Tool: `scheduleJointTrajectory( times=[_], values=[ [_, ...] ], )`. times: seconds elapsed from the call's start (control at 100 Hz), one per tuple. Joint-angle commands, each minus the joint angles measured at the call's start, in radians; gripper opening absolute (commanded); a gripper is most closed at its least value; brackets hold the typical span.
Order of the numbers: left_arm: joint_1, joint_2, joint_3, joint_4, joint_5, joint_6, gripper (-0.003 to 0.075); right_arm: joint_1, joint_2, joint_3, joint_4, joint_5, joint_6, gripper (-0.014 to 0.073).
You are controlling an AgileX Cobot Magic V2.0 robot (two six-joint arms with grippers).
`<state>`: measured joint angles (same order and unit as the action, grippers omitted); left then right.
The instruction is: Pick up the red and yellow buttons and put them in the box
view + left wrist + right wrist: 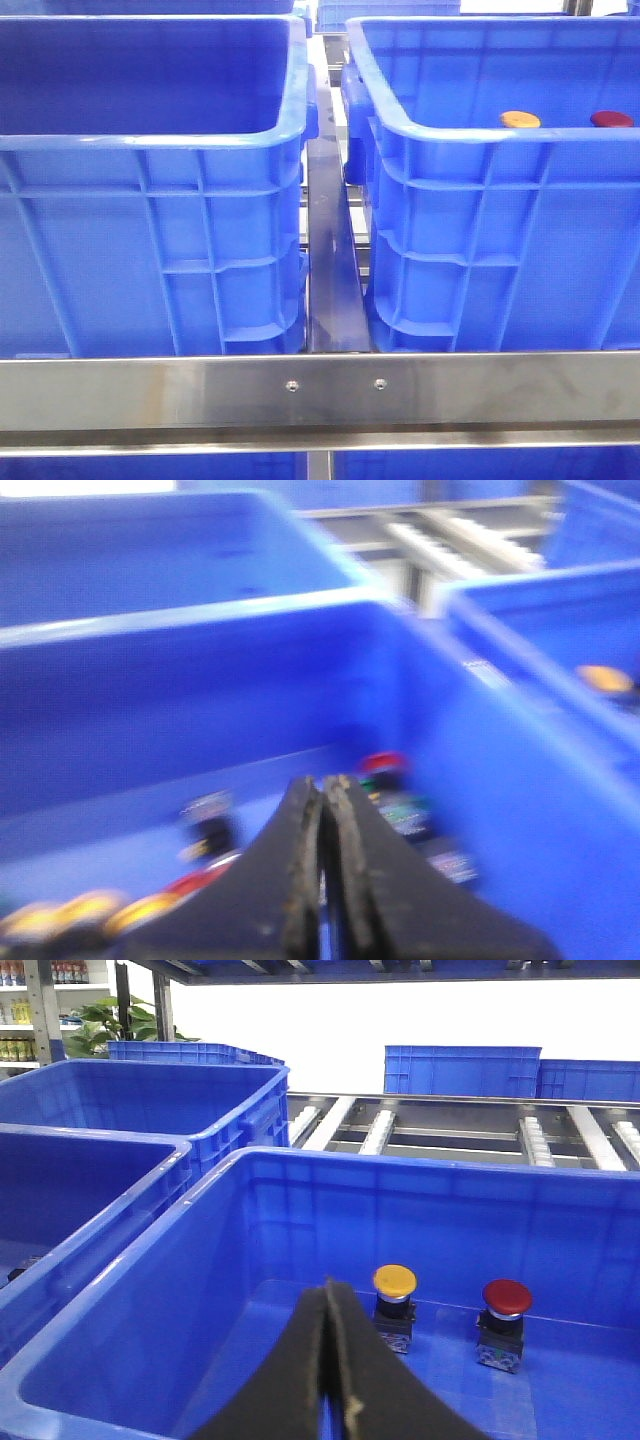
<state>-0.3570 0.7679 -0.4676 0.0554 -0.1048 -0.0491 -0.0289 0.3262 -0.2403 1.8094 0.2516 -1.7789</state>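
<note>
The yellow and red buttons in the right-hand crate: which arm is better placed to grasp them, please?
Probably the right arm. The right gripper, shut, hangs over that crate, the yellow button and red button just beyond its tips. The left gripper is over the other crate, walls between.

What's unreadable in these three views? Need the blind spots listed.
- Front view: the left crate floor is hidden by its near wall; of the yellow button and red button in the right crate, only the caps clear the rim.
- Front view: neither gripper shows.
- Left wrist view: motion blur; the parts beyond the left gripper can't be identified.
- Right wrist view: the right gripper blocks the floor nearest it.
</note>
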Motion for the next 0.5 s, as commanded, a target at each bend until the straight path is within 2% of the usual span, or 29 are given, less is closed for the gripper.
scheduleJointTrajectory(
  times=[0.0, 0.33, 0.44, 0.49],
  values=[
    [0.065, -0.090, 0.020, 0.007, -0.033, -0.012, -0.0020, 0.003, 0.006, -0.027, 0.092, 0.028, -0.011, -0.0064],
    [0.319, -0.416, 0.255, -0.006, -0.019, -0.008, -0.0020, 0.003, 0.006, -0.027, 0.092, 0.028, -0.011, -0.0064],
    [0.373, -0.523, 0.332, -0.012, -0.019, 0.002, -0.0020, 0.003, 0.006, -0.027, 0.092, 0.028, -0.011, -0.0064],
    [0.390, -0.576, 0.368, -0.055, -0.019, 0.049, -0.0020, 0.003, 0.006, -0.027, 0.092, 0.028, -0.011, -0.0064]
  ],
)
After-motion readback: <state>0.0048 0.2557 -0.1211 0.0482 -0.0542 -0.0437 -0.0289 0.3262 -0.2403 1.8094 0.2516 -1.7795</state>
